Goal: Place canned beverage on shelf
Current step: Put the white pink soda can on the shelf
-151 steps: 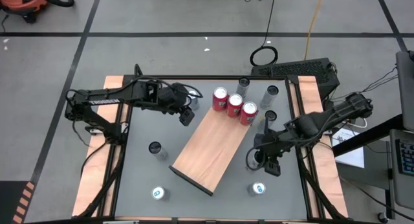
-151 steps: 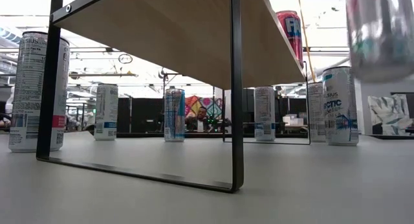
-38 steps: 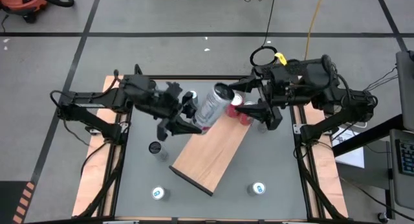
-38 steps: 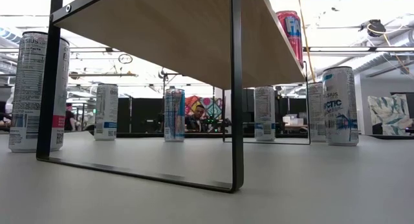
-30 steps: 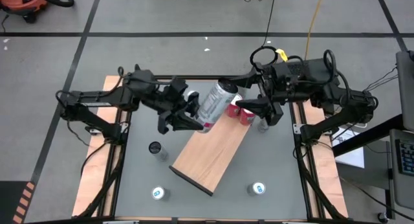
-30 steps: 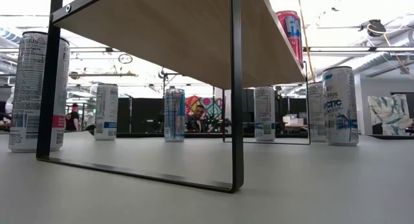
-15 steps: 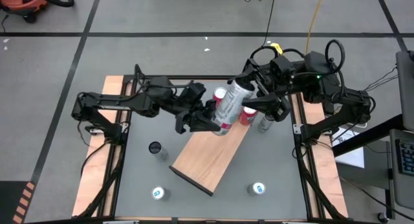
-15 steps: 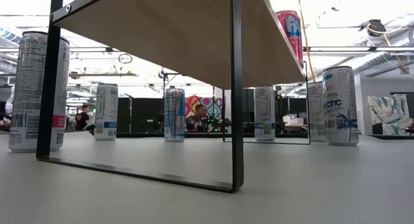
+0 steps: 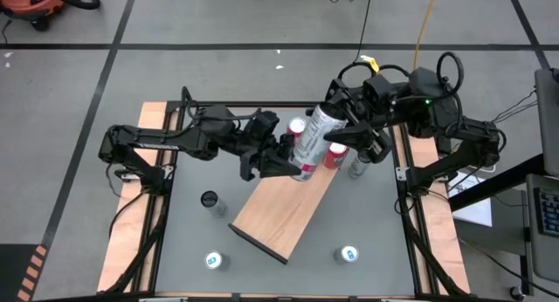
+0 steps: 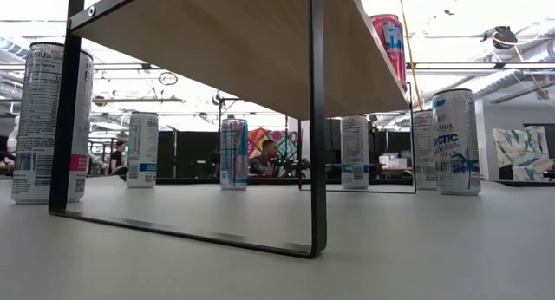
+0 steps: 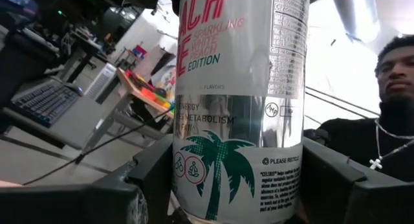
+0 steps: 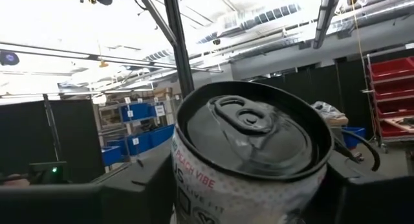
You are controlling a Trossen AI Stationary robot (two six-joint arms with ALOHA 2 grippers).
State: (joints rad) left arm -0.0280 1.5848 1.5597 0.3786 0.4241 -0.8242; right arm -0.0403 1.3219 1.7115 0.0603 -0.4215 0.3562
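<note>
**Both grippers on one silver can above the shelf**

I see the silver peach-flavour can [image 9: 312, 141] tilted in the air over the far end of the shelf [image 9: 285, 206]. My left gripper [image 9: 286, 159] clamps its lower body, fingers [image 11: 331, 174] pressed on either side. My right gripper [image 9: 342, 130] brackets the can's top; I cannot tell whether its jaws grip or stand clear. Red cans [image 9: 335, 154] stand on the shelf's far end just beside the held can. The shelf's near half is bare board.

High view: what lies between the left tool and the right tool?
A tilted silver can, over the shelf; the left tool grips its base, the right tool meets its top.
</note>
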